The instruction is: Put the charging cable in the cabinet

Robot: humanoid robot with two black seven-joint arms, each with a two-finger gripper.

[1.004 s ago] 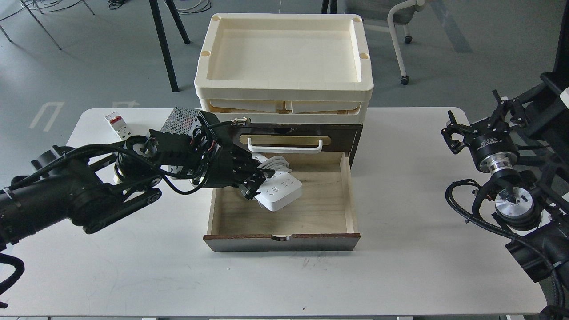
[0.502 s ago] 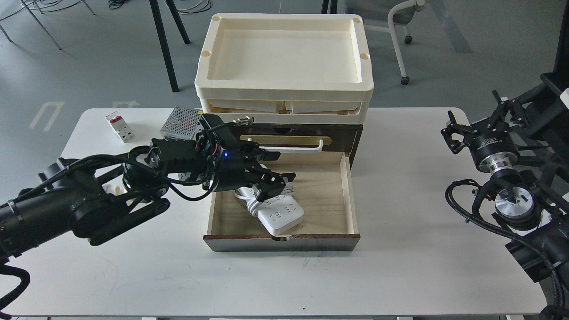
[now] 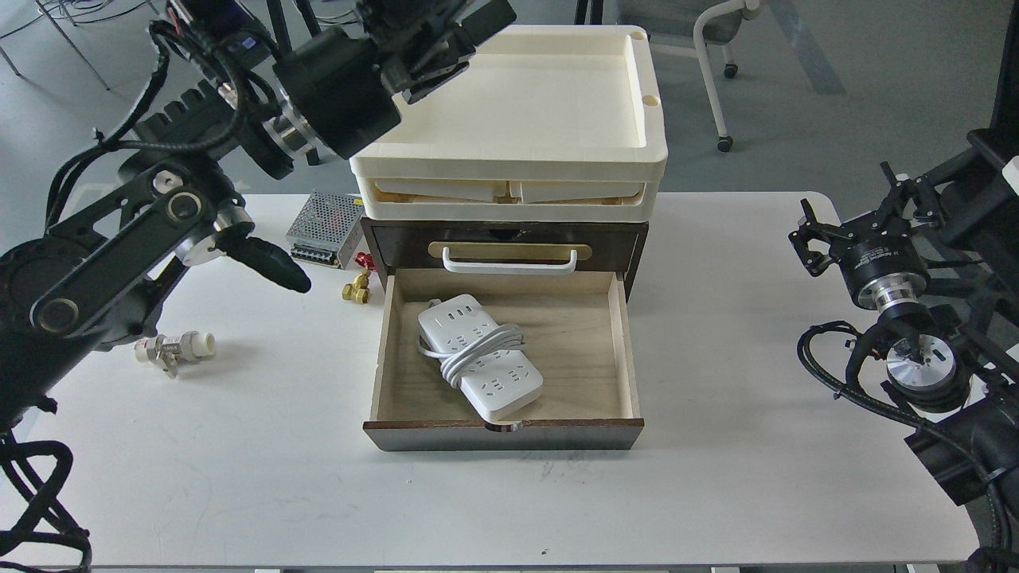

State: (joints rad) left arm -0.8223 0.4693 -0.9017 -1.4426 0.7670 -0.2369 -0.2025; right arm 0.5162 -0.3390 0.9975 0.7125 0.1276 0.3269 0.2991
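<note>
The charging cable (image 3: 478, 356), a white power strip with its cord coiled around the middle, lies slantwise on the floor of the open pale wood drawer (image 3: 585, 350) of the dark brown cabinet (image 3: 637, 239). Nothing touches it. My left gripper (image 3: 470, 48) is raised high at the top of the view, over the left rim of the cream trays, with its fingers apart and empty. My right gripper (image 3: 852, 213) is open and empty off the table's right edge.
Stacked cream trays (image 3: 509, 167) sit on top of the cabinet. A perforated metal box (image 3: 322, 227), a brass fitting (image 3: 356, 288) and a white valve (image 3: 171, 348) lie left of the drawer. My left arm's links (image 3: 119, 255) hang over the table's left side.
My left gripper has let go of the power strip and risen up and back out of the drawer. The strip now rests in the drawer. The right arm has not moved.
</note>
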